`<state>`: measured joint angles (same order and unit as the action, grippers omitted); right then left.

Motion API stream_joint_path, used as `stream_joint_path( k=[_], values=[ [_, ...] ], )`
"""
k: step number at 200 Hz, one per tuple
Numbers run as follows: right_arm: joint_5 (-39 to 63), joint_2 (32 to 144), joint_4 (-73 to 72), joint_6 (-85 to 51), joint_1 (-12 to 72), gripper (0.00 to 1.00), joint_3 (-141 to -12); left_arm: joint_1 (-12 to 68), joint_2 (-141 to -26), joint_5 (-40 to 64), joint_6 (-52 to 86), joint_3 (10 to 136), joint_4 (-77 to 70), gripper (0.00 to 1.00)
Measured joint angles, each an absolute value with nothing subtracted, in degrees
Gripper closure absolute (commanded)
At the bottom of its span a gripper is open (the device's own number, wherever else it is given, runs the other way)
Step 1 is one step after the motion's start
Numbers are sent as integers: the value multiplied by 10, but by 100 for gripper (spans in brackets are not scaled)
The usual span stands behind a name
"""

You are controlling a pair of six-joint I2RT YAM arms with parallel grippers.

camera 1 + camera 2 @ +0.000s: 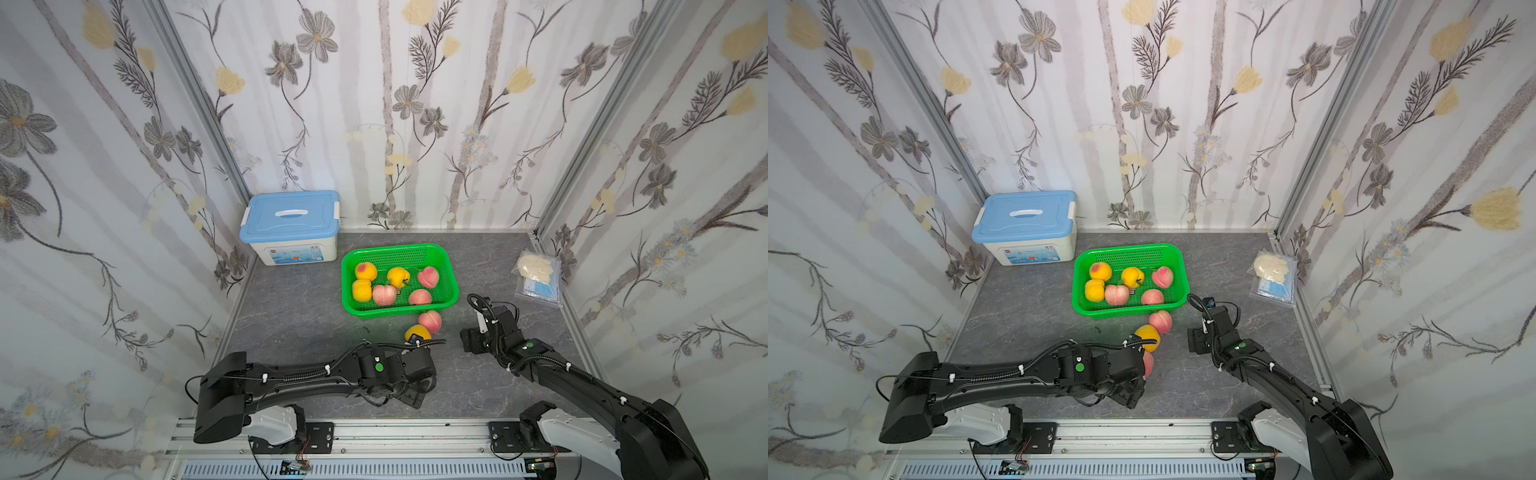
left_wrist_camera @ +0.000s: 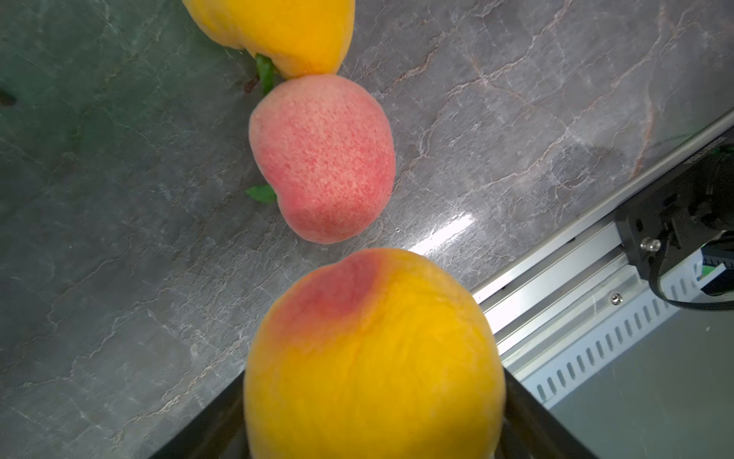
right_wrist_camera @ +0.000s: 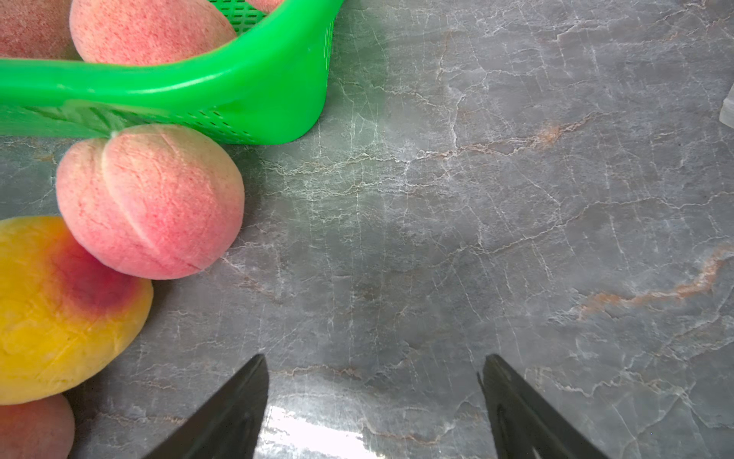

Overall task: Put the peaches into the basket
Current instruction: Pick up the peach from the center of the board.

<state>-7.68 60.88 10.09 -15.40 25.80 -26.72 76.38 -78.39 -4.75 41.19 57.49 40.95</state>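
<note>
Left gripper (image 2: 375,429): clamps yellow peach (image 2: 373,349)
Right gripper (image 3: 374,359): open, empty
Risk: yellow peach may slip out, knocking pink peach (image 2: 321,159) away

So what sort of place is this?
Probably a robot test booth, not a home: floral wallpaper panels in aluminium framing enclose a tabletop, and two arms are mounted on a front rail.

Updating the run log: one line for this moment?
left gripper shut on yellow peach | right gripper open | basket holds six
</note>
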Motion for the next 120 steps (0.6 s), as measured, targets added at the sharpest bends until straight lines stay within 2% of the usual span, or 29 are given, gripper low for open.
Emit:
stream_joint_path(
  k=[120],
  values=[
    [-77, 610, 101, -154, 258, 15, -267, 712, -704, -118, 407, 561, 414, 17]
  ],
)
